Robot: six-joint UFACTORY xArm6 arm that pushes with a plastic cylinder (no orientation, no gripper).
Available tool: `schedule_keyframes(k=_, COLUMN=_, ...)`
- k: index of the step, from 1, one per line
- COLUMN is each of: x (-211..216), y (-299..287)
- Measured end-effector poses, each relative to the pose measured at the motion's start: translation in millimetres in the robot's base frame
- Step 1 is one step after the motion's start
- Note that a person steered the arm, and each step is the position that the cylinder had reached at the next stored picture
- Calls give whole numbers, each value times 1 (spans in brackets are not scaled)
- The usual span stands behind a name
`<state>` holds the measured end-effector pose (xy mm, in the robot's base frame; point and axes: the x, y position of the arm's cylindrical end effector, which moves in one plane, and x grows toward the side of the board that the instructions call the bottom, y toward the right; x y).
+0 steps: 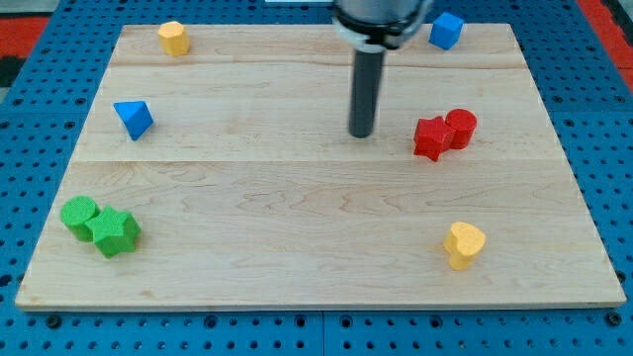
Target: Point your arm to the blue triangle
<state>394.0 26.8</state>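
The blue triangle [133, 118] lies on the wooden board [297, 208] near the view's left edge, in the upper half. My tip [361, 134] stands on the board right of centre, far to the right of the blue triangle. It touches no block. The nearest blocks are the red star [431, 137] and the red cylinder [461, 127] a short way to its right, which touch each other.
A yellow block [174, 38] sits at the top left. A blue cube [446, 30] sits at the top right. A green cylinder [79, 215] and green star [115, 232] touch at the bottom left. A yellow heart [464, 243] lies at the bottom right.
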Motion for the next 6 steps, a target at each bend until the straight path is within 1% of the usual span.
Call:
schedule_keyframes(k=2, x=0, y=-115)
schedule_keyframes(k=4, x=33, y=-160)
schedule_keyframes(k=5, x=46, y=-195)
schedule_keyframes(k=6, x=45, y=-242)
